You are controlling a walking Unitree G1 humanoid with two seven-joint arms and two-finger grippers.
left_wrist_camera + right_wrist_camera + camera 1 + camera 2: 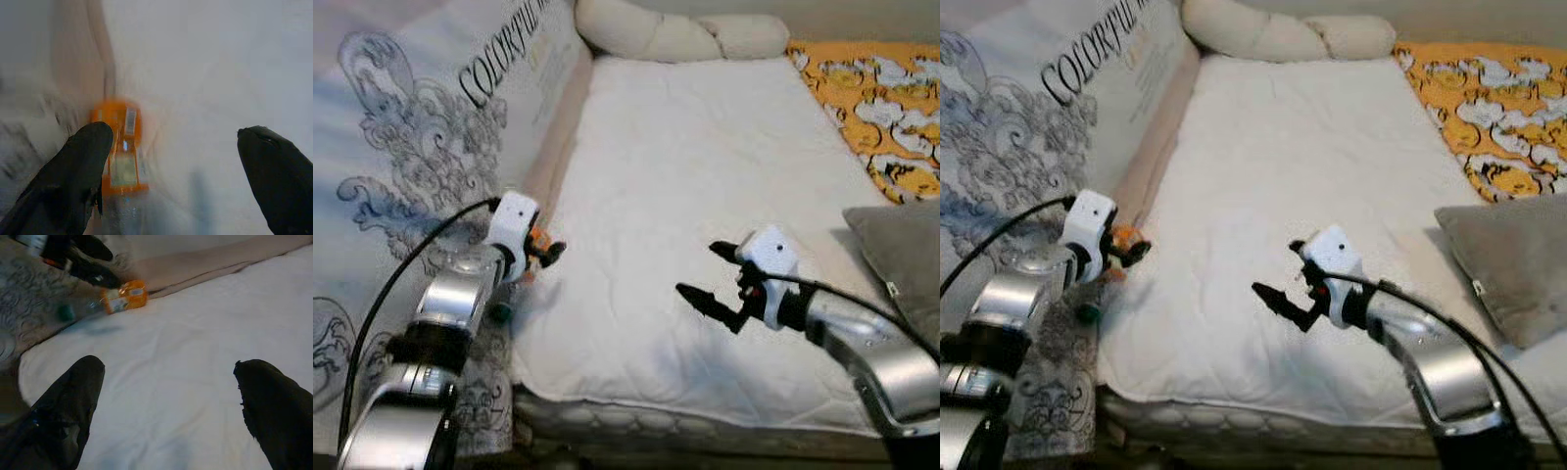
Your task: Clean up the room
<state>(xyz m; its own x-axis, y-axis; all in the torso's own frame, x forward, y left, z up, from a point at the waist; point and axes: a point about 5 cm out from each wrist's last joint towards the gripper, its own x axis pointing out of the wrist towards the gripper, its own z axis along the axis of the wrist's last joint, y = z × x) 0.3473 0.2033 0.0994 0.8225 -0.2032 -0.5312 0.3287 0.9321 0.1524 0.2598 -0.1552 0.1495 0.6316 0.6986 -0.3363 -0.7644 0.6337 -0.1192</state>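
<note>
white quilted bed (705,196), cream pillows (675,34) at its head, orange patterned blanket (876,98)

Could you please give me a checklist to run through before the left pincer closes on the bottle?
1. Left pincer open: ok.
2. Orange-labelled bottle in sight, lying at the white mattress edge beside the printed fabric: ok.
3. Bottle between the fingers: not ok, it sits by one finger, off centre.
4. Right pincer open, apart over the mattress: ok.
5. Bottle's cap shut: cannot tell.
</note>
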